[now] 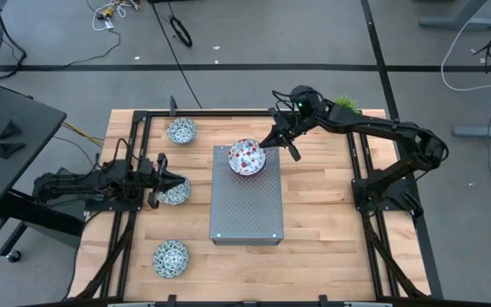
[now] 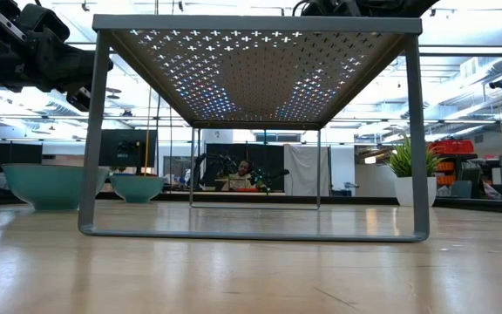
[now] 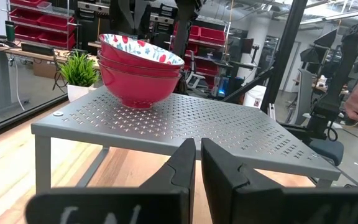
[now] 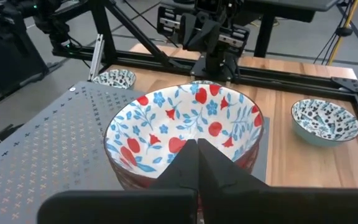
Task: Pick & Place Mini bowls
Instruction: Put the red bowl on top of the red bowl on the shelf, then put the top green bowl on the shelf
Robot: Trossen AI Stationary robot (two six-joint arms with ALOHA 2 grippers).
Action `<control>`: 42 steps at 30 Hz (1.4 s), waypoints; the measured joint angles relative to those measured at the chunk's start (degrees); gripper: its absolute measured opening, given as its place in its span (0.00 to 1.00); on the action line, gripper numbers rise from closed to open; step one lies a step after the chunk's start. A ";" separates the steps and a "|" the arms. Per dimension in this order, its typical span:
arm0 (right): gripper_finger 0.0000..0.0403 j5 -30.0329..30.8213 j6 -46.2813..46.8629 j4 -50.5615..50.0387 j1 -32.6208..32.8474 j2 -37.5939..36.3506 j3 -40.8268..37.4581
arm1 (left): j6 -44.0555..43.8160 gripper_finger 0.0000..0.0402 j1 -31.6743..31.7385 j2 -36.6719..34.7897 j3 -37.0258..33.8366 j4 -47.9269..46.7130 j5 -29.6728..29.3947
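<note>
Now, your left gripper [image 1: 162, 182] hovers by the table's left side, above a blue-green mini bowl [image 1: 176, 191]. Its fingers [image 3: 182, 171] are nearly together with a thin gap, and nothing is held between them. That bowl looks like the next one to pick, so you would need to spread the fingers and slip one over its thin rim. Two more blue-green bowls [image 1: 170, 258] wait on the smooth wooden table [image 1: 322, 247]. Farther off stands the grey metal stand [image 1: 245, 205], flat and full of tiny holes. On it rests a stack of red flower bowls [image 1: 247, 157], round and shiny. Your right gripper [image 1: 273, 141] hangs just beside that stack, fingers [image 4: 191, 158] pressed together, empty.
</note>
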 joint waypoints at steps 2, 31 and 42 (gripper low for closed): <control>0.00 0.59 -0.05 -0.40 0.00 0.00 0.00 | -0.04 0.08 0.00 0.00 0.00 0.00 0.00; 0.00 6.27 0.36 -3.06 0.31 -4.24 0.00 | 0.00 0.08 0.00 0.02 0.00 0.00 0.00; 0.00 23.32 6.68 -3.05 5.77 -13.71 0.00 | -0.02 0.08 0.00 0.01 0.00 0.00 0.00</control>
